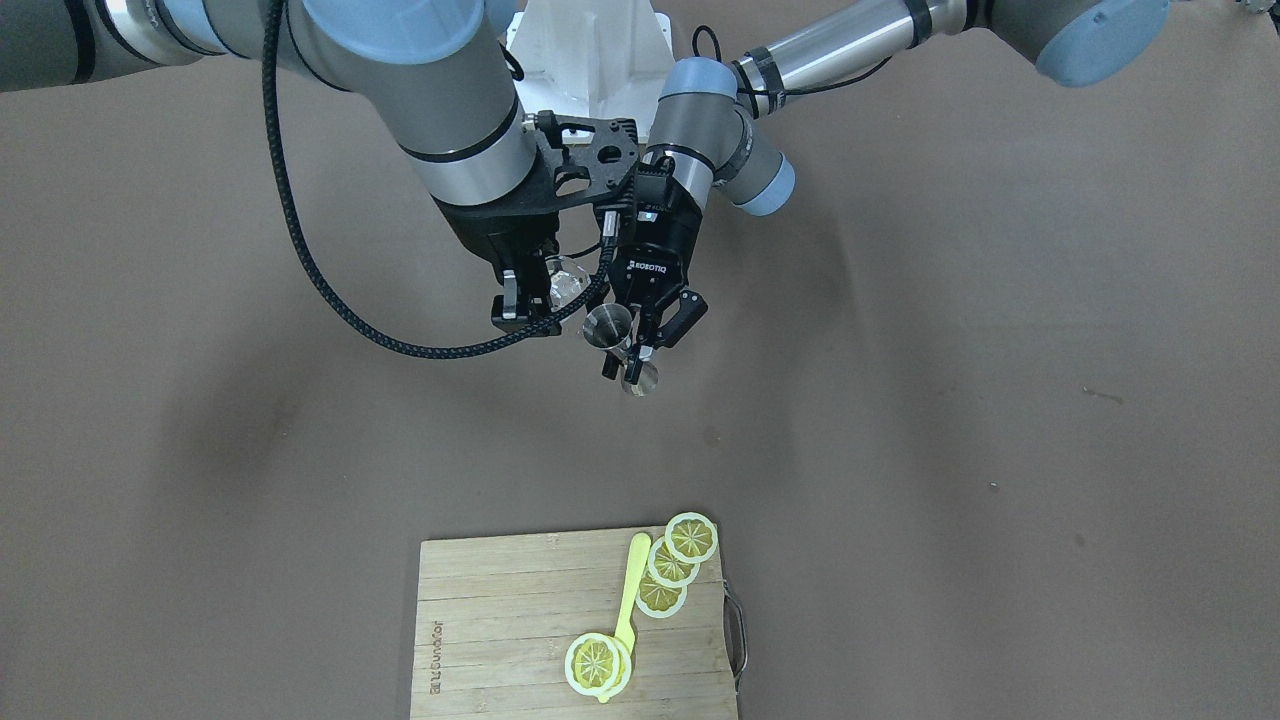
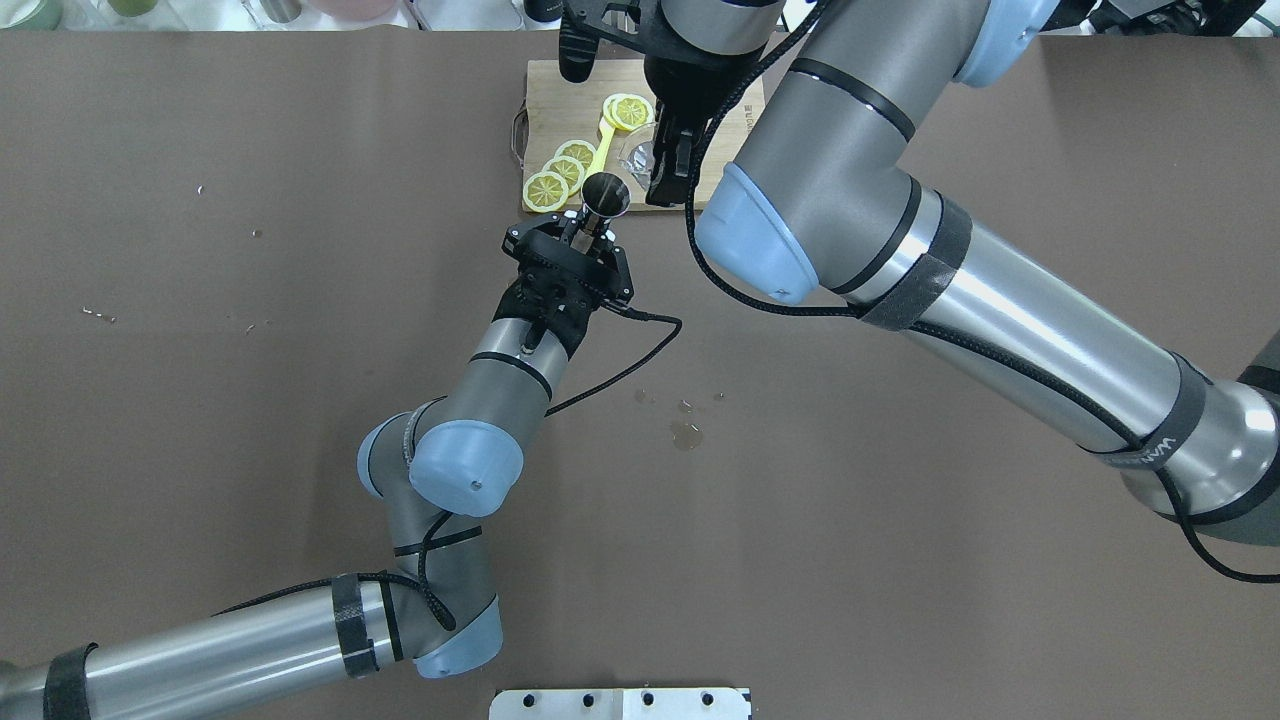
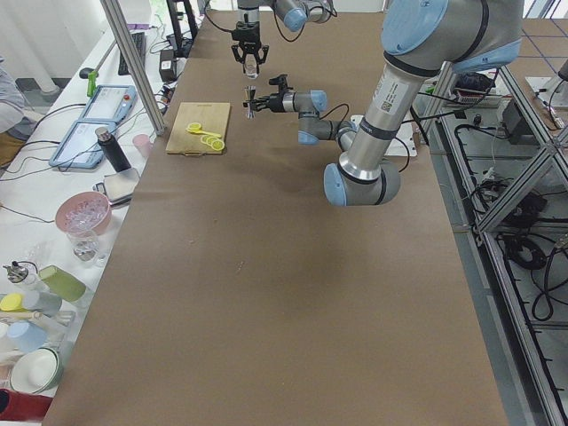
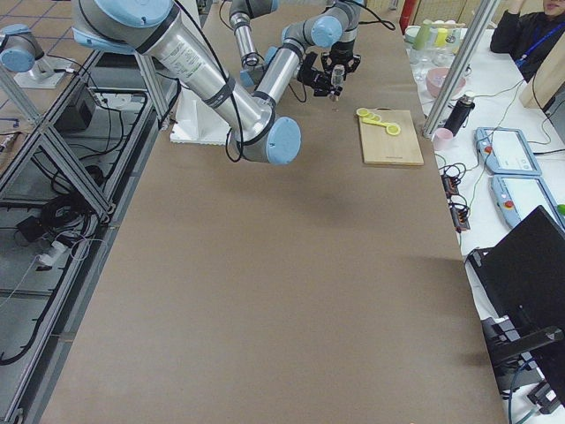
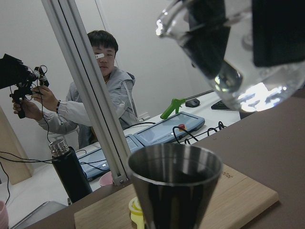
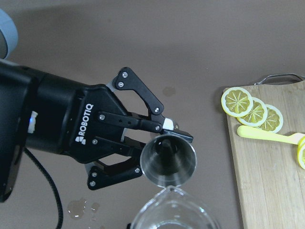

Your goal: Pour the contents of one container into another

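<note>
The steel jigger (image 1: 609, 325) is held upright above the table, my left gripper (image 1: 630, 352) shut on its narrow waist. In the overhead view the jigger (image 2: 605, 194) hovers just off the cutting board's near edge. The clear glass cup (image 1: 566, 283) hangs close beside and slightly above it, with my right gripper (image 1: 543, 298) shut on it. In the left wrist view the cup (image 5: 238, 52) is tilted, its lip toward the jigger's open mouth (image 5: 174, 168). In the right wrist view the cup's rim (image 6: 171, 212) sits right by the jigger (image 6: 169, 160). No stream shows.
A wooden cutting board (image 1: 500, 640) carries several lemon slices (image 1: 690, 538) and a yellow spoon (image 1: 628, 600). Small wet spots (image 2: 686, 433) mark the brown table. An operator (image 5: 102, 90) and a dark bottle (image 5: 70, 171) are beyond the table's end.
</note>
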